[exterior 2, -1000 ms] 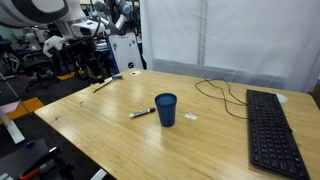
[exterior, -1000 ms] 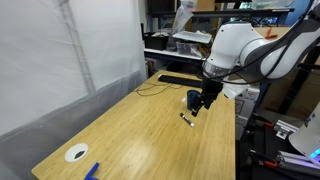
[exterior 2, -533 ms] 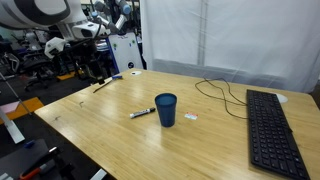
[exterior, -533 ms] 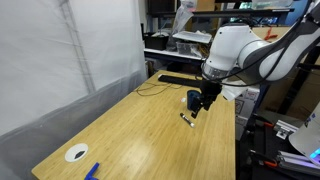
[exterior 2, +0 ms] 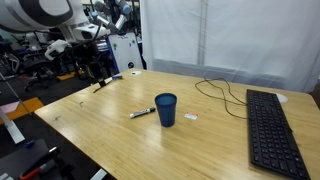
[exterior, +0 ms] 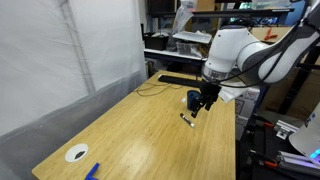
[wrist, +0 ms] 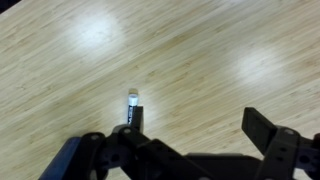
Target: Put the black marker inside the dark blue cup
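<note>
The black marker (exterior: 186,118) lies flat on the wooden table, close to the dark blue cup (exterior: 193,100), which stands upright. Both also show in an exterior view, with the marker (exterior 2: 141,113) a little apart from the cup (exterior 2: 166,109). In the wrist view the marker (wrist: 134,108) lies below me with its whitish end pointing away, near my left finger. My gripper (wrist: 180,140) is open and empty, and it hovers above the table, off to one side of the marker (exterior: 205,100). The cup is partly in the wrist view, at the lower left.
A black keyboard (exterior 2: 268,125) lies along one table side, with a black cable (exterior 2: 215,92) beside it. A flat bright blue object (exterior: 92,170) and a white disc (exterior: 77,153) sit at the near table end. Lab clutter stands beyond the table edges.
</note>
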You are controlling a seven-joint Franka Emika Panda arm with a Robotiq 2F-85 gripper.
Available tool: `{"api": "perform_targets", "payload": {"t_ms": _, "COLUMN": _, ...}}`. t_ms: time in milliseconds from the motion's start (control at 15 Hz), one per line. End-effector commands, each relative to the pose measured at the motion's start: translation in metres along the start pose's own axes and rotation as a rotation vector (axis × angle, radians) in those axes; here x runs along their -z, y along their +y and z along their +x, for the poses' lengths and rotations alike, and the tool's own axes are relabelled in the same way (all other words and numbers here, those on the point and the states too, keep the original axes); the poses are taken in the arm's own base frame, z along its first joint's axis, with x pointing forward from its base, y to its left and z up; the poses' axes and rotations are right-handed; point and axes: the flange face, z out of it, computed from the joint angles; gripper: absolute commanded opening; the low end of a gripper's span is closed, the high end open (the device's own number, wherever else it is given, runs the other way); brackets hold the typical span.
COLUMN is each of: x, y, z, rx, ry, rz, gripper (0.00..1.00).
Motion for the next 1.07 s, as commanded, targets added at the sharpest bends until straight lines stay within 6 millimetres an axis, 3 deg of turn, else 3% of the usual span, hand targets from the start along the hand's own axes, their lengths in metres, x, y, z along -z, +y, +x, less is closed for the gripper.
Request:
{"api": "perform_targets", "payload": {"t_ms": 0, "x": -0.006, "y": 0.007, "z": 0.019, "rx": -0.121, "ry": 0.004, "rz": -0.072, "gripper": 1.00}}
{"api": "perform_targets", "payload": {"t_ms": 600, "x": -0.029, "y": 0.010, "z": 0.058, "rx": -0.236, "ry": -0.081, "rz": -0.136, "gripper": 1.00}}
{"api": "perform_targets", "payload": {"t_ms": 1000, "x": -0.025, "y": 0.021, "z": 0.072, "rx": -0.190, "ry": -0.088, "rz": -0.084, "gripper": 1.00}}
